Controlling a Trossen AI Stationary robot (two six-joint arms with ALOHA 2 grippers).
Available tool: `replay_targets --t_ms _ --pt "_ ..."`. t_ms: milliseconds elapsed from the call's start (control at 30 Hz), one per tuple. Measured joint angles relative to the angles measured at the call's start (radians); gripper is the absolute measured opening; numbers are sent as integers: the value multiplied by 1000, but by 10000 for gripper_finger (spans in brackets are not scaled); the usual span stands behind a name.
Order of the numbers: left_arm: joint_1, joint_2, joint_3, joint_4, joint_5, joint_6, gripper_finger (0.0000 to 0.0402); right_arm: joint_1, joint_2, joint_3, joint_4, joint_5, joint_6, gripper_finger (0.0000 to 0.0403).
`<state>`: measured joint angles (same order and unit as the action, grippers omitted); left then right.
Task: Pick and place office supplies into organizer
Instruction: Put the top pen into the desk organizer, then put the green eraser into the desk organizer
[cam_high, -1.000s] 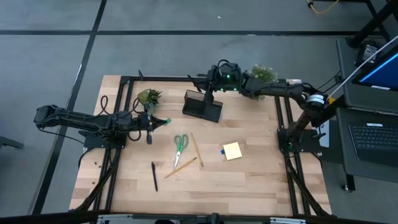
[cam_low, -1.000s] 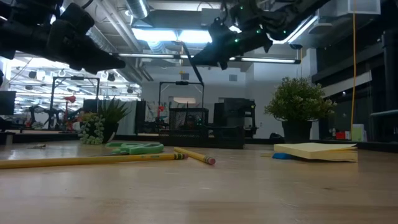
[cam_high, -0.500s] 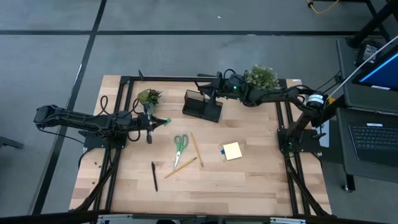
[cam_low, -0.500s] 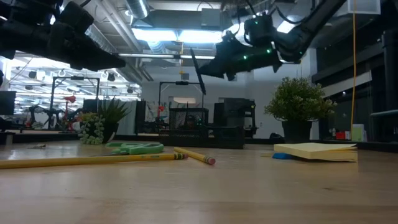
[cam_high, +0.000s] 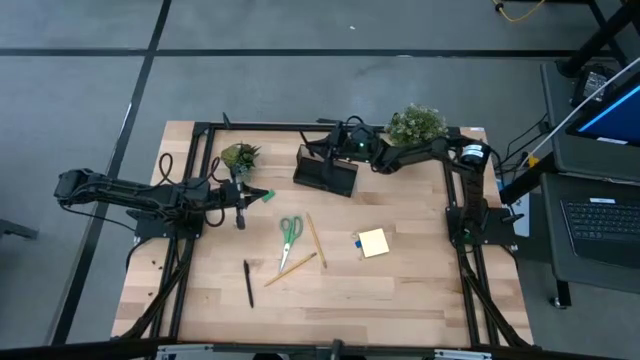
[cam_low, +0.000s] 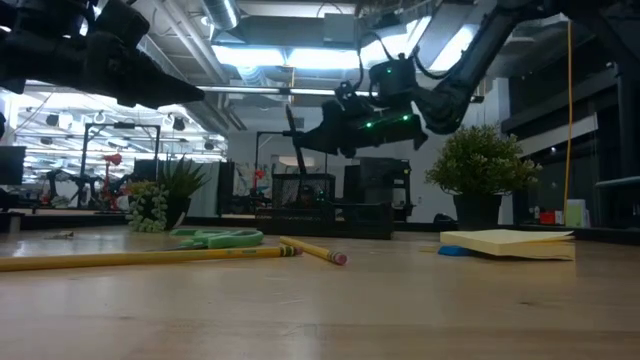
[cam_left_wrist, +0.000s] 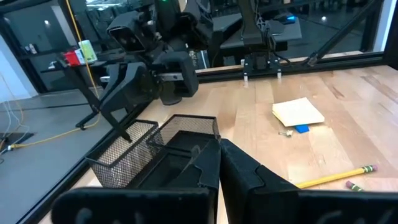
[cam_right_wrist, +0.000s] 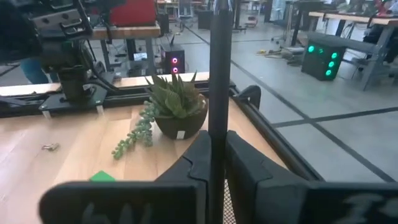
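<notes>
The black mesh organizer (cam_high: 325, 172) stands at the table's far middle. Just above its pen cup (cam_left_wrist: 118, 163), my right gripper (cam_high: 326, 150) is shut on a black pen (cam_low: 292, 128). My left gripper (cam_high: 240, 212) hangs shut with nothing in it at the table's left, by a small green piece (cam_high: 265, 196). Flat on the wood lie green-handled scissors (cam_high: 290, 230), two pencils (cam_high: 315, 240) (cam_high: 292, 268), another black pen (cam_high: 248, 283), the yellow sticky pad (cam_high: 374, 242) and a blue piece (cam_high: 358, 241). My right gripper pinches the pen's shaft (cam_right_wrist: 217, 127) between its two fingers (cam_right_wrist: 198, 155), which come about level from the table's right and lie across it. The pen stands near upright, slightly tilted and lifted clear. Its lower end (cam_left_wrist: 127, 137) reaches the pen cup's rim.
Two potted plants stand at the far edge, one (cam_high: 240, 157) left of the organizer and one (cam_high: 415, 124) right of it, close by my right arm. Bare wood lies along the table's near side.
My right gripper has come down with the pen and shifted a little toward the table's left, from high over the organizer to just above its pen cup. The pen has stayed in the hold and stands more upright than before.
</notes>
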<state>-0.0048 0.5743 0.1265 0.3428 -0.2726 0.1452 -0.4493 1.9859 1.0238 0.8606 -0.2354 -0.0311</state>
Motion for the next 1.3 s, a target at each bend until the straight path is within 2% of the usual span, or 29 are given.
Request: replay_targets --t_ms 367,667,1000,1300 --pt "0 0 0 -2 0 0 4 0 1 17 -148 -2 -65 29" --pt "0 0 0 -2 0 0 5 0 1 17 -148 -2 -82 72" --pt "0 0 0 -2 0 -1 4 0 -4 16 -149 -2 -79 77" --pt "0 0 0 -2 1 -53 2 0 -95 27 -146 -2 -27 78"
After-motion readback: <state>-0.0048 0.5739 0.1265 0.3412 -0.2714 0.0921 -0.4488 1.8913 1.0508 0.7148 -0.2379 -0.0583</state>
